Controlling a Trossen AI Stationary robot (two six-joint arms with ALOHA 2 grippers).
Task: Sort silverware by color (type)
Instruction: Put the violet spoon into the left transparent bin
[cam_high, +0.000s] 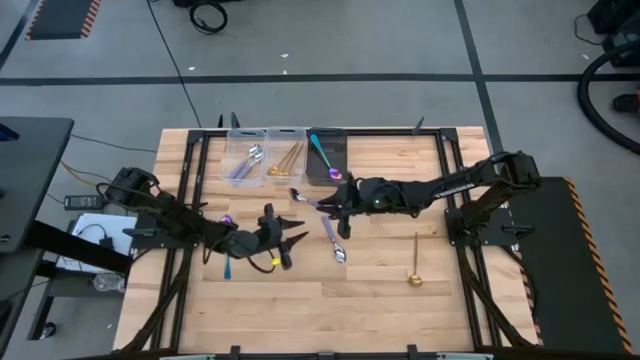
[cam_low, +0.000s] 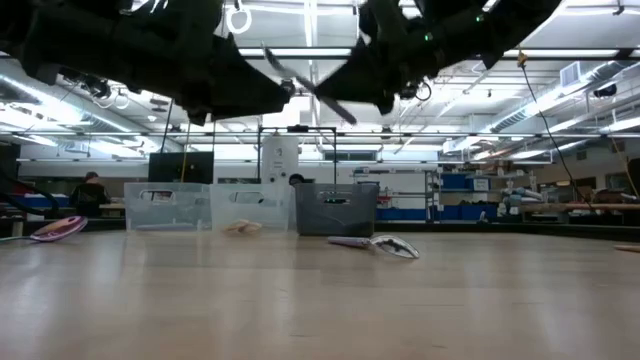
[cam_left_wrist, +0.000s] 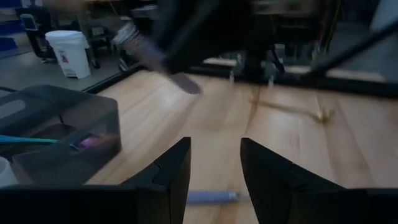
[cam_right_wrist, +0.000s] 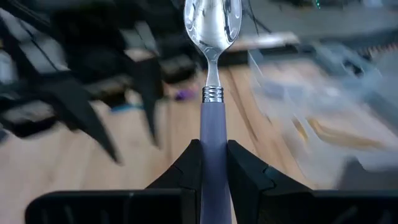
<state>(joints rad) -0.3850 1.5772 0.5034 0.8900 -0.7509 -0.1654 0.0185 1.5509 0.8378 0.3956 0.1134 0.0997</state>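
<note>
While 3 spoons lie loose on the pale wooden table (cam_high: 380, 300), the sort looks roughly half done. Nearest the front edge, toward the right arm's side, an all-gold slim spoon (cam_high: 415, 262) lies alone, well apart from both arms. On the left arm's side, a teal-handled spoon with a purple bowl (cam_high: 227, 265) lies partly under the left arm. Just beside it the left gripper (cam_left_wrist: 214, 155) is held well above the boards, its dark fingers (cam_left_wrist: 174, 168) spread apart with nothing between them. Near the centre rests a lilac-handled spoon with a silver bowl (cam_high: 333, 240).

Farther back and above the table, the right gripper (cam_right_wrist: 213, 152) is clamped narrow on a second lilac-handled silver spoon (cam_right_wrist: 211, 93), gripping the handle so the polished bowl points forward. It looks slim, smooth and slippery.

At the far edge stand 3 bins side by side: a clear plastic bin (cam_high: 232, 160) with lilac-and-silver pieces, a second clear bin (cam_high: 285, 133) with gold ones, and a dark grey bin (cam_high: 341, 150) with a teal-and-purple spoon. By my judgement, 4 spoons remain to be binned.
</note>
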